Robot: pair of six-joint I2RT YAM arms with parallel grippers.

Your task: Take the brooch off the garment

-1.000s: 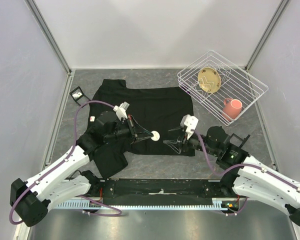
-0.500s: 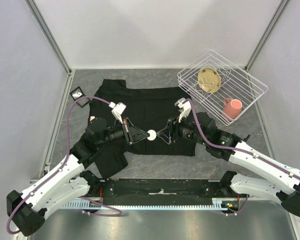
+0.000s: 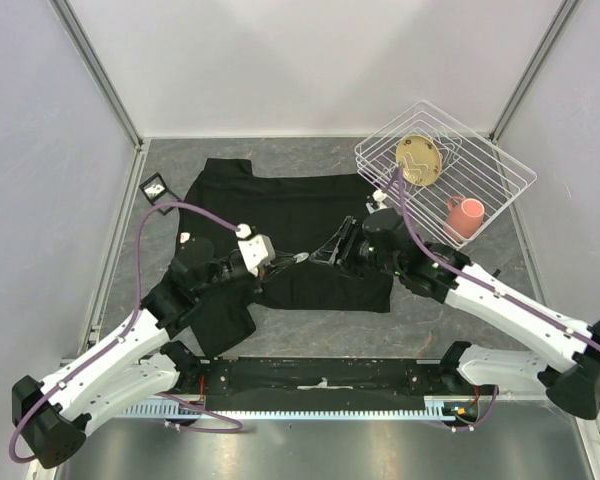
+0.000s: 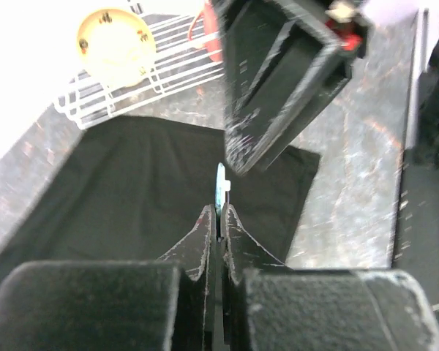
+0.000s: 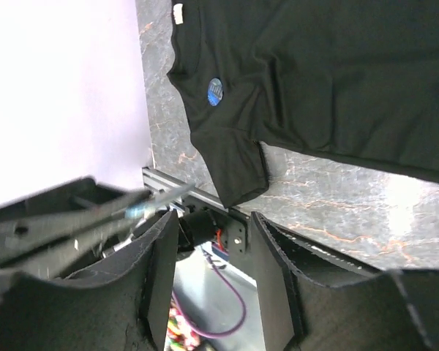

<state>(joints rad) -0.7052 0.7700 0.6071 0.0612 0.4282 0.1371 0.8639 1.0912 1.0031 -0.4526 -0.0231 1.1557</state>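
The black T-shirt lies spread flat on the table. My left gripper is shut on a small round brooch, which is blue and white and seen edge-on. It holds the brooch high above the shirt's lower middle. My right gripper is open and empty, its fingers just right of the brooch and level with it. In the right wrist view the left gripper and brooch are blurred beside my open fingers. That view also shows a second small blue round badge on the shirt near its sleeve.
A white wire rack at the back right holds a tan plate and a pink mug. A small black-and-white object lies left of the shirt. The arm-base rail runs along the near edge.
The right arm has swung left and forward, bringing its open gripper up to the left gripper. The left gripper has drawn back slightly and turned, so the brooch now shows edge-on.
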